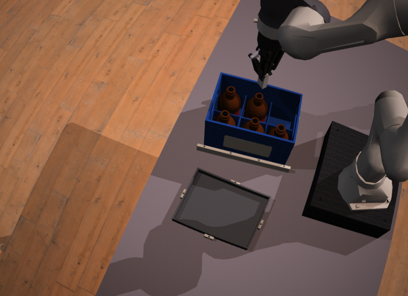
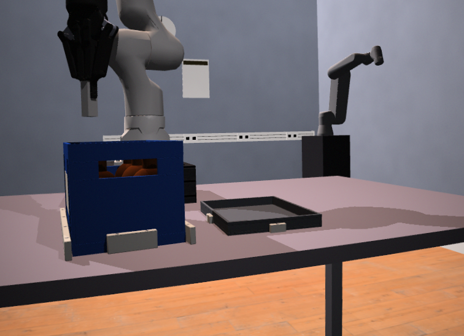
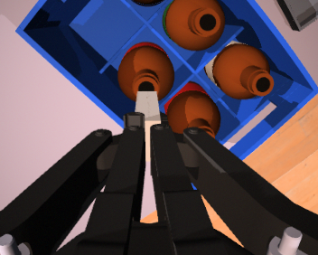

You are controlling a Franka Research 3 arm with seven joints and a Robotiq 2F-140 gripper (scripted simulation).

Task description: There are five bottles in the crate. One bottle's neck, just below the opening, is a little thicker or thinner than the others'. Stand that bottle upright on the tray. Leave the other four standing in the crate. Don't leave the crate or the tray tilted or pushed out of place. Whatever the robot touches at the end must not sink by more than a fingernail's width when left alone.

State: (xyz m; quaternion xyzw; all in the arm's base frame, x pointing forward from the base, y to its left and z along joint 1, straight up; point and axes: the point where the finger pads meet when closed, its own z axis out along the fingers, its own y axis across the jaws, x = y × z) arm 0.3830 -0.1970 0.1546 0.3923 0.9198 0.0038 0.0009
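Above the tabletop [image 1: 238,275] [image 2: 247,196], the gripper [image 1: 263,84] [image 2: 89,113] [image 3: 146,107] seems shut.

My jaws [image 1: 263,82] [image 2: 89,109] have pale grey pads, smooth and matt, on black linkages with the dull look of plastic or coated metal. My arm [image 1: 306,37] [image 2: 133,68] wears a smooth, satin grey shell. The crate [image 1: 246,155] [image 2: 126,200] [image 3: 71,80] looks like matt blue plastic, smooth-walled. Its brown bottles [image 1: 256,106] [image 2: 148,169] [image 3: 146,72] look like smooth glass or plastic, softly shaded. The tray [image 1: 222,240] [image 2: 275,221] is dark and matt; I cannot tell plastic from metal. The surface [image 1: 231,261] [image 2: 240,192] looks smooth and matt, the floor [image 1: 102,71] [image 2: 232,297] [image 3: 285,172] grained wooden planks.
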